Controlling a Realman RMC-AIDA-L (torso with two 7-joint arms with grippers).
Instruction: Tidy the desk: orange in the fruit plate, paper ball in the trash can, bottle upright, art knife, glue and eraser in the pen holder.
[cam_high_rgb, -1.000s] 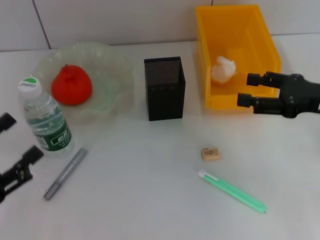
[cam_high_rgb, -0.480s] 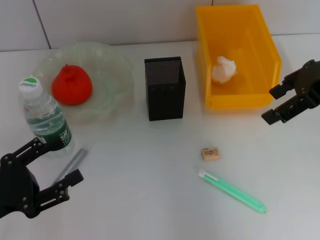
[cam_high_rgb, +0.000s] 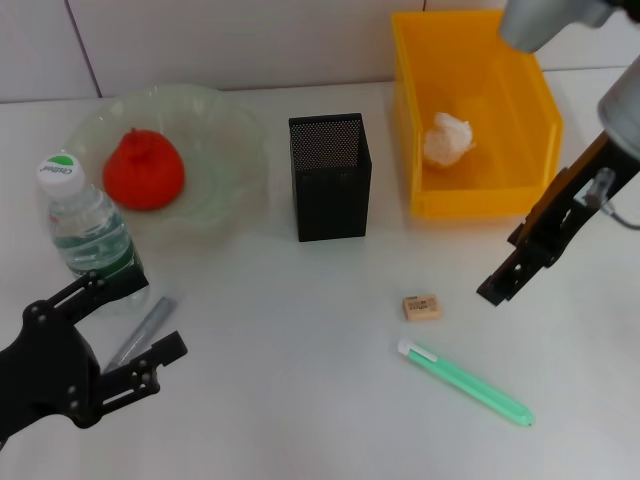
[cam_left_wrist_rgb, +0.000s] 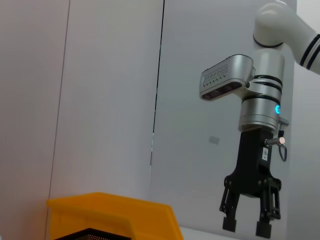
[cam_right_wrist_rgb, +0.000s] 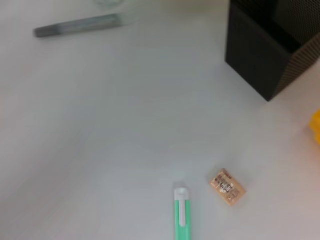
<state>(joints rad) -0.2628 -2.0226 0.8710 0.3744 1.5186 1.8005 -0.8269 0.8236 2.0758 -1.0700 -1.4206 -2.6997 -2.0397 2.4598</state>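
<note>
So you've got the orange (cam_high_rgb: 143, 170) in the fruit plate (cam_high_rgb: 235, 135), paper ball (cam_high_rgb: 447, 138) binned in the trash can (cam_high_rgb: 530, 100), bottle (cam_high_rgb: 92, 238) upright. Eraser (cam_high_rgb: 420, 307), green pen (cam_high_rgb: 465, 382) and grey pen (cam_high_rgb: 135, 340) lie outside the pen holder (cam_high_rgb: 330, 176). Left gripper (cam_high_rgb: 135, 330) and right gripper (cam_left_wrist_rgb: 247, 227) both spread, empty.

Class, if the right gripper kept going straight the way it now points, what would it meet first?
Probably the eraser or the bare table just beside it: the right gripper points down toward that spot, though depth is unclear.

Counter (cam_high_rgb: 300, 400): smooth matt white; pen holder (cam_high_rgb: 329, 176): black metal mesh, matt; trash can (cam_high_rgb: 478, 110): glossy yellow plastic; fruit plate (cam_high_rgb: 225, 150): translucent pale-green, wavy rim; bottle (cam_high_rgb: 92, 240): clear plastic, dark green label; paper ball (cam_high_rgb: 447, 137): crumpled white paper; eraser (cam_high_rgb: 420, 306): matt tan block.
</note>
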